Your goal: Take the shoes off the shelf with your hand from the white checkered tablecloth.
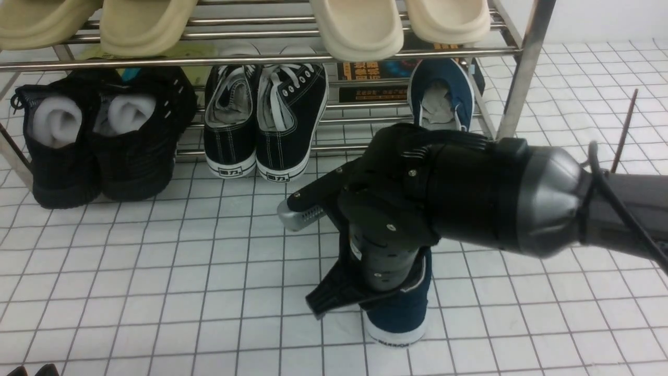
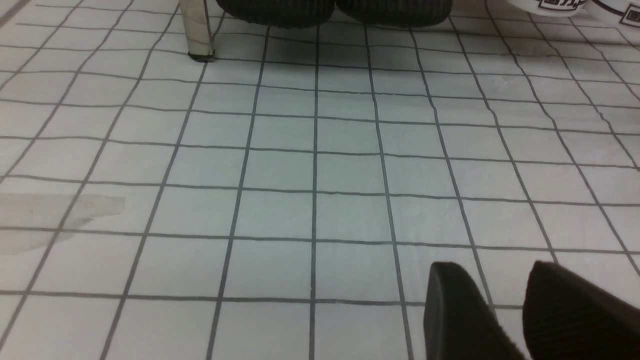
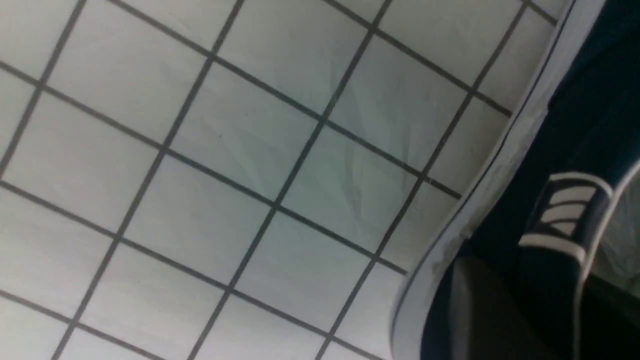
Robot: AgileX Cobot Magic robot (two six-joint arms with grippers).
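One navy shoe (image 1: 399, 313) stands on the white checkered tablecloth (image 1: 156, 261), heel toward me, in front of the shelf (image 1: 527, 68). The other navy shoe (image 1: 441, 91) still lies on the shelf's lower rails at the right end. My right hand reaches down over the near shoe. The right gripper (image 1: 360, 300) is open astride the heel wall: one black finger stands out left of the shoe, the other is hidden inside it. The right wrist view shows the shoe (image 3: 575, 125), its white sole and the gripper (image 3: 545, 320). My left gripper (image 2: 494, 265) is open and empty above the cloth.
Black lace-up sneakers (image 1: 266, 120) and all-black foam-stuffed shoes (image 1: 104, 146) sit on the lower tier. Beige slippers (image 1: 360, 26) lie on the upper rails. A thin brown stick (image 1: 623, 130) stands at the right. A shelf leg (image 2: 196, 30) shows in the left wrist view.
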